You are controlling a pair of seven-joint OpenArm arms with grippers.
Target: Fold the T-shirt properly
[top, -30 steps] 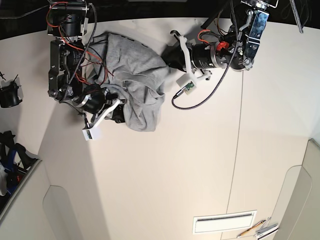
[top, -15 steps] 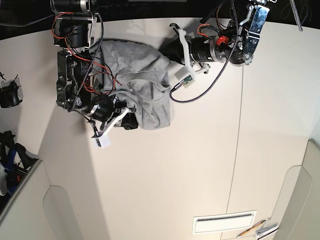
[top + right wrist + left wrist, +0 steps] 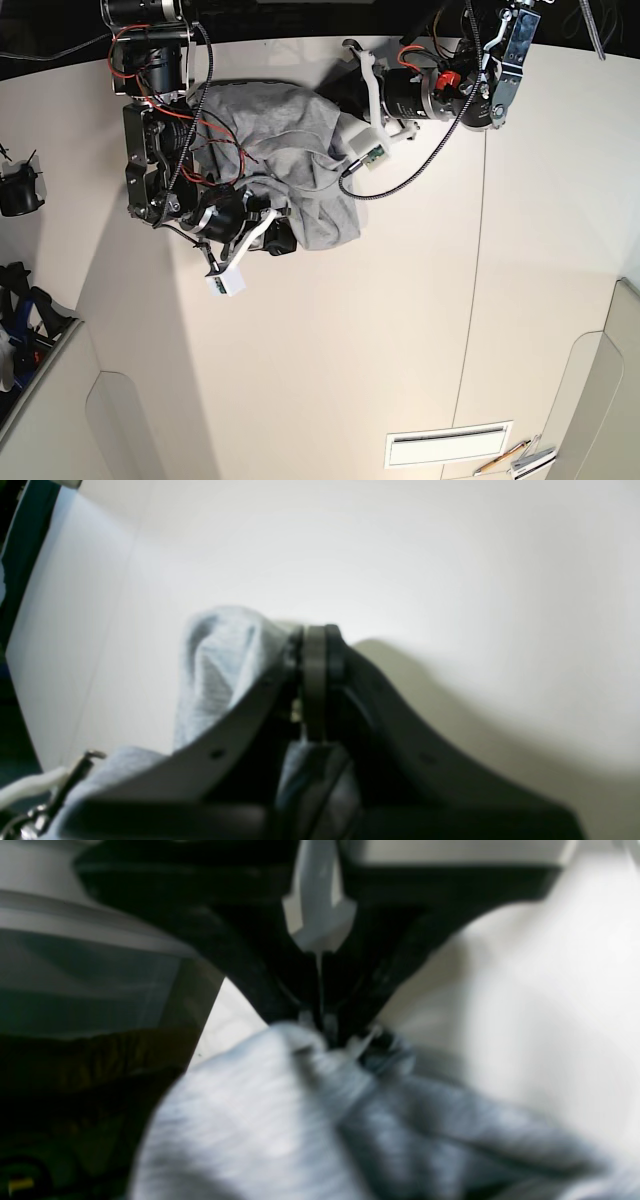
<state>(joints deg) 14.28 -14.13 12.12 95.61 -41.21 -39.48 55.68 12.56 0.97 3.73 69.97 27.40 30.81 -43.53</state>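
1. The plain heather-grey cotton T-shirt (image 3: 290,150) lies bunched in a crumpled heap on the pale, smooth table top (image 3: 400,330), up at about 11 o'clock in the base view, between the two arms.
2. The left gripper (image 3: 325,1037), black with a pale central rib, has its jaws pressed together on a pinch of grey cloth; in the left wrist view the fabric spreads from the tips toward 6 o'clock, blurred.
3. In the base view this arm reaches in from 1 o'clock and meets the shirt's edge at the upper-right corner of the heap.
4. The right gripper (image 3: 315,645), dark grey with flat curved fingers (image 3: 240,730), is closed with a fold of shirt bulging beside the tips toward 9 o'clock and more cloth beneath them.
5. In the base view it sits at the heap's 7 o'clock corner, touching the fabric.
6. A black corrugated cable (image 3: 400,175) loops from the left arm across the table just beside the shirt.
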